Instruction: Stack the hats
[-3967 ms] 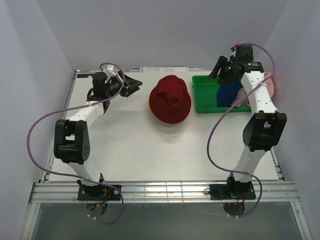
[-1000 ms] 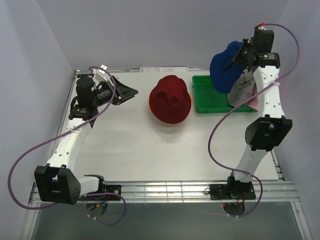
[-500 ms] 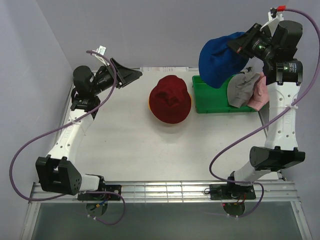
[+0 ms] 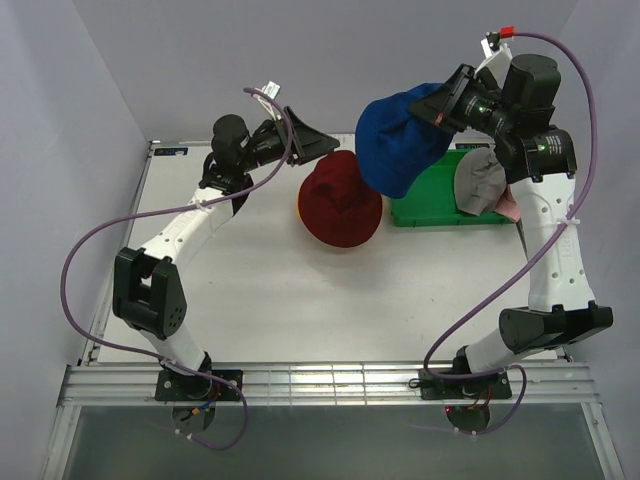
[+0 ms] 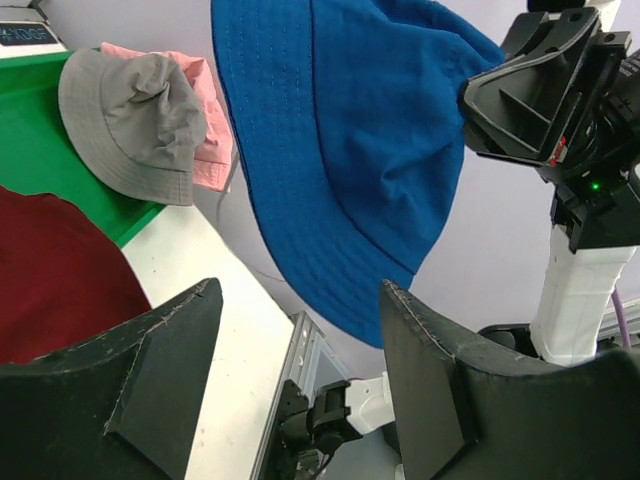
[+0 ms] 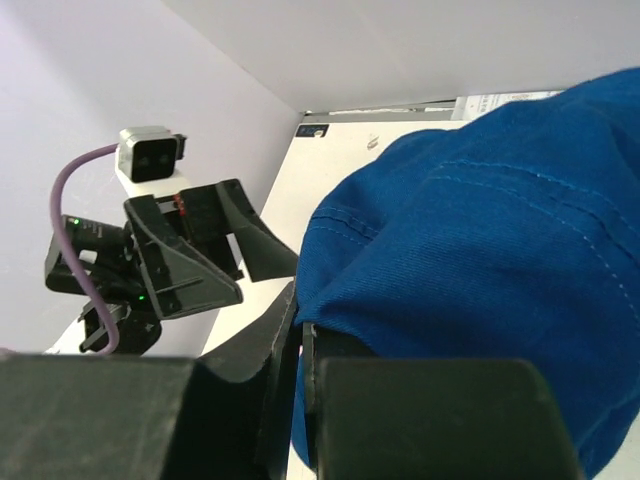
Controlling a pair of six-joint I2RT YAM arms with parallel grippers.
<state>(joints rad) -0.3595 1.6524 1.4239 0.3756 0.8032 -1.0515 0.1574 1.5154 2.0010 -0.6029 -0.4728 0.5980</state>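
**Blue hat in the air, pinched by the right end effector**

The right end effector point(image 4: 447, 103) is closed tight on a fold of the blue hat point(image 4: 400, 140), which hangs clear of the bench point(image 4: 300, 290). In the right wrist view the fabric fills about the right half of the frame, and the fingers can be seen along the bottom, closed on the cloth.

The left end effector point(image 4: 315, 143) is raised, its 2 fingers point(image 5: 160, 370) spread wide with nothing between them. The blue hat hangs just ahead of it, and whether they touch cannot be told.

The dark red hat point(image 4: 340, 205) lies on the bench below and between the 2 end effectors, its far edge covered by the blue hat. Below the right end effector, the grey hat point(image 4: 478, 180) leans over the green bin point(image 4: 430, 208). The pink hat point(image 4: 507, 207) shows only as a sliver behind the grey one.
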